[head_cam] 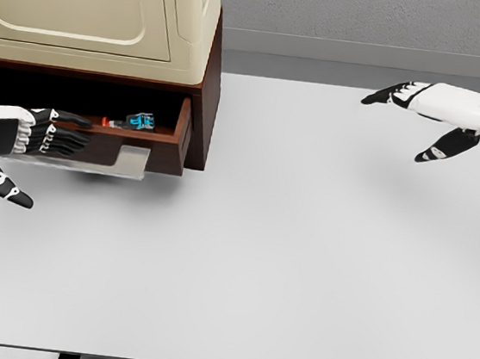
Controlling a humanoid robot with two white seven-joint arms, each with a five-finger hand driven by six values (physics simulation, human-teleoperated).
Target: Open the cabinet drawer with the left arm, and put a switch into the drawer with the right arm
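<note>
Switch [140,120] lying inside the drawer [178,138], near its right wall, so placement judged done. Drawer pulled out from the cabinet [112,9], left open to admit the switch. Left hand [41,133] at the drawer front, beside the handle [131,161], fingers extended, gripping nothing. Right hand [421,109] well right of the drawer above the table [300,264], fingers released, 0 objects held.

L hand [41,133]: white back, black fingers w/ white knuckle bands, black thumb w/ white oval patch | R hand [426,110]: white shell forearm + back, black fingertips, black thumb w/ small white mark | smooth glossy casing both arms
</note>
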